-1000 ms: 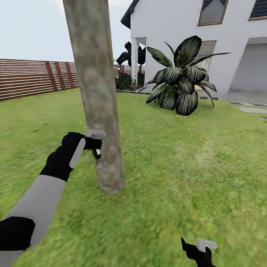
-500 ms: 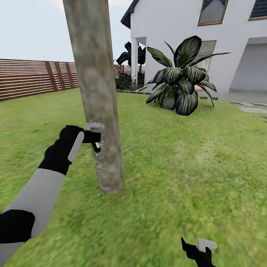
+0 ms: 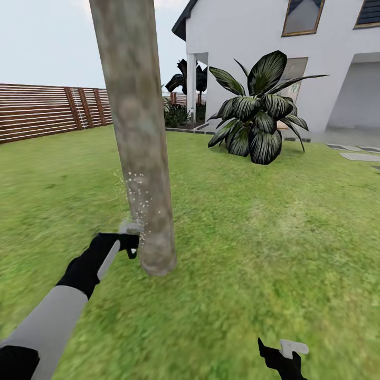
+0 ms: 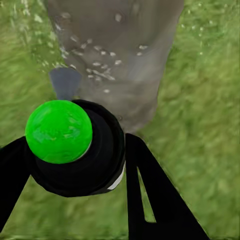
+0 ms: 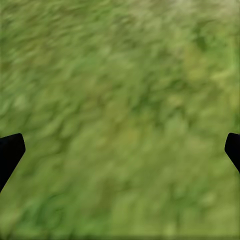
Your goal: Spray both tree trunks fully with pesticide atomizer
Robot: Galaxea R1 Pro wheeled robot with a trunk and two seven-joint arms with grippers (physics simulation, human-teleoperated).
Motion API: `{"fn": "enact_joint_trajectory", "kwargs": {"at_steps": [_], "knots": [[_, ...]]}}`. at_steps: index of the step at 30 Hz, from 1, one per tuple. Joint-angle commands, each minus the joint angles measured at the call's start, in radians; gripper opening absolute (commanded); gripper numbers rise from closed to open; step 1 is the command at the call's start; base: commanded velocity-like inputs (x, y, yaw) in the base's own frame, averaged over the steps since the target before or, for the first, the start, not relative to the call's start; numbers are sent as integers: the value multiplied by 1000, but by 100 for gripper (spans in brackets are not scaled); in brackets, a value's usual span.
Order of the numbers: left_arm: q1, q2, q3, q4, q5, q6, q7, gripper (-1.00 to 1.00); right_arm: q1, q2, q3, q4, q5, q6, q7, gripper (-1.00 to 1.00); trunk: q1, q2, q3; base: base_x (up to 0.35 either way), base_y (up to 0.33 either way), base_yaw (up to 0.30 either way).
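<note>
The atomizer, black with a green cap, is clenched in the left hand, low against the trunk and nearly touching it just above where it meets the grass. White specks of pesticide dot the trunk's lower stretch above the hand, and the left wrist view shows them scattered on the bark right ahead of the bottle. I'd judge the pickup done and this trunk only partly sprayed: the specks sit in a low band, while the trunk higher up looks bare, and its far side is hidden. No second tree of the pale-trunked kind is in sight, so that one seems left to do. The right hand hangs well away from the trunk, released, with only grass between its fingers.
</note>
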Motion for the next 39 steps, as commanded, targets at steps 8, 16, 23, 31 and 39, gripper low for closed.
{"fn": "enact_joint_trajectory", "kwargs": {"at_steps": [8, 16, 23, 31, 39], "knots": [[5, -57, 2, 516, 3, -524, 46, -100, 0, 0, 0, 0, 0, 0, 0, 100, 0, 0, 0, 0, 0, 0], [5, -139, 3, 572, 9, -587, 187, -100, 0, 0, 0, 0, 0, -1, 0, 100, 0, 0, 0, 0, -43, 0], [18, -132, 6, 570, 17, -647, 65, -100, 0, 2, 0, 26, 0, -2, 0, 100, 0, 0, 0, 0, -243, 14], [37, -128, 8, 569, 16, -724, 6, -100, 0, 3, 0, 32, 0, -2, -1, 100, 0, 0, 0, 0, -218, 236], [40, -127, 7, 570, 16, -726, 3, -100, 0, 3, 0, 36, 0, -2, 0, 100, 0, 0, 0, 0, -270, 17]]}}
